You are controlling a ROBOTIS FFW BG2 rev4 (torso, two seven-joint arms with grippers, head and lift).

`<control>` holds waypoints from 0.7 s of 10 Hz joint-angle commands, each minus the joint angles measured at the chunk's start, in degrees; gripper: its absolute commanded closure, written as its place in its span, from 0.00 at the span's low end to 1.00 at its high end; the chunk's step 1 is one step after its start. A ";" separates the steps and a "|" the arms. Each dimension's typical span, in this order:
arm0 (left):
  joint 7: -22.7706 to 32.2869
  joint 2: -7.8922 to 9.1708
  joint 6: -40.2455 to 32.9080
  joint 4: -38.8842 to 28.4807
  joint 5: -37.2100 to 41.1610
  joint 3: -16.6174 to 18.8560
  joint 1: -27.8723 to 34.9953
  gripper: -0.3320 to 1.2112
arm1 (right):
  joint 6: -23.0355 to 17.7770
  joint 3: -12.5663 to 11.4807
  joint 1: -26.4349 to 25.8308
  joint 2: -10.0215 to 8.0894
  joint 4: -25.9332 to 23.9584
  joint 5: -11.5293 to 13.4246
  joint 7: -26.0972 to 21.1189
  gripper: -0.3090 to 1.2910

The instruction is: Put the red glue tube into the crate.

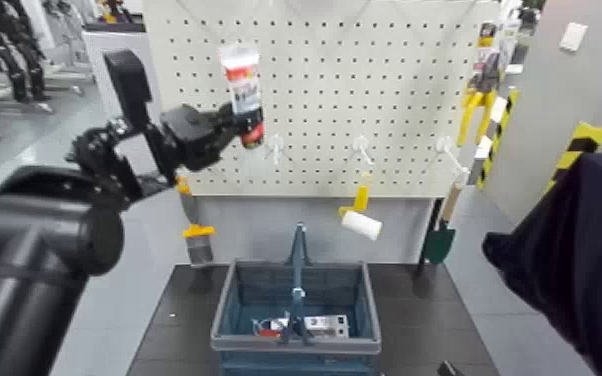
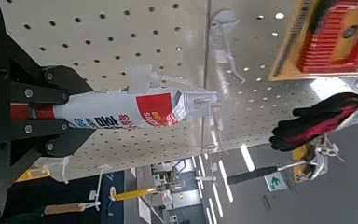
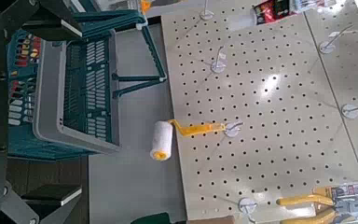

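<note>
The red glue tube (image 1: 244, 92) is white with a red label and a whitish, clear cap. It stands upright in front of the pegboard (image 1: 385, 90), high up and left of centre. My left gripper (image 1: 233, 124) is shut on its lower, capped end. The left wrist view shows the tube (image 2: 121, 109) sticking out from between the black fingers (image 2: 33, 91). The dark blue-grey crate (image 1: 227, 312) rests on the dark table below, with its upright handle (image 1: 297, 258) in the middle. My right gripper (image 3: 65, 105) is open and holds nothing, and the crate (image 3: 70, 89) lies in its view.
A paint roller with a yellow handle (image 1: 362, 222), a brush (image 1: 198, 242) and a green trowel (image 1: 440, 240) hang on the pegboard, with yellow tools (image 1: 473, 112) at the right. Small items (image 1: 310, 325) lie in the crate. A dark navy shape (image 1: 575, 260) fills the right side.
</note>
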 commanded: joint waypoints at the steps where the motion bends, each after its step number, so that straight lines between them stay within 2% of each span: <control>1: -0.49 -1.29 -0.58 5.71 0.63 -0.99 1.89 0.98 | -0.10 -0.13 -0.03 -0.05 0.04 -0.24 0.02 0.28; 5: -1.10 -3.31 -0.49 11.60 2.04 -1.61 6.02 0.98 | -0.28 -0.22 -0.03 -0.05 0.12 -0.41 0.02 0.28; 7: -1.10 -3.75 0.21 13.18 2.04 -1.25 8.57 0.98 | -0.28 -0.13 0.05 -0.13 0.21 -0.50 0.02 0.28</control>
